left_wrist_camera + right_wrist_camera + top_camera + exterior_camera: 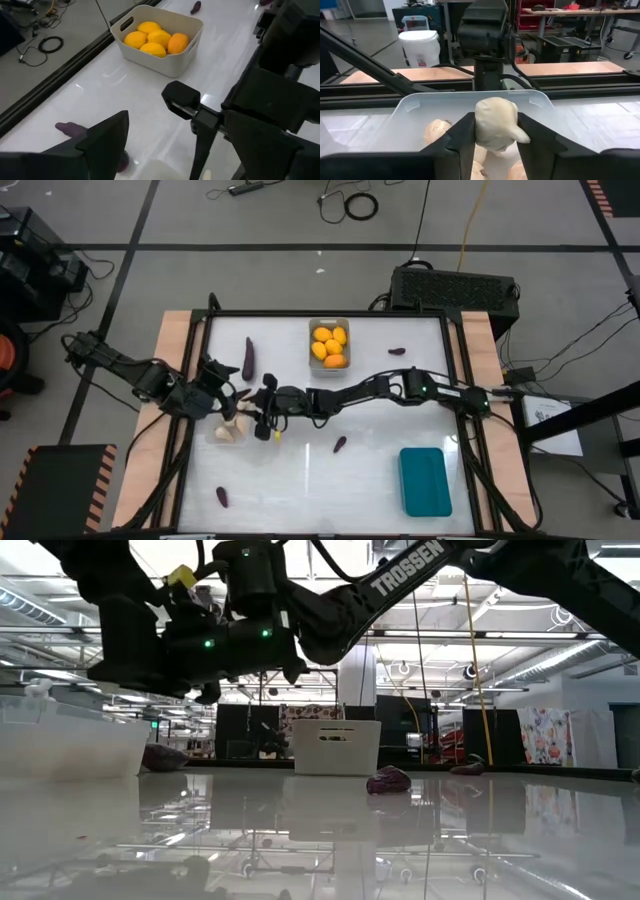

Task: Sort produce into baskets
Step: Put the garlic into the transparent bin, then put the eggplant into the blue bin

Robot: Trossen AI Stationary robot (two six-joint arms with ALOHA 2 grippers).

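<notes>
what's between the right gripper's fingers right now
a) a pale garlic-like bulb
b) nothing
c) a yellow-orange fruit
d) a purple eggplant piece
a: in the right wrist view the right gripper has a pale garlic bulb pinched between its two dark fingers, above the clear bin that already holds other pale bulbs.

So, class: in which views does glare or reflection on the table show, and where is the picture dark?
Low view: the glossy table mirrors ceiling lights and the grey basket; the arms overhead are backlit, almost silhouettes. High view: the white tabletop looks bright and washed out. Left wrist view: soft glare streaks near the basket of yellow fruits.
</notes>
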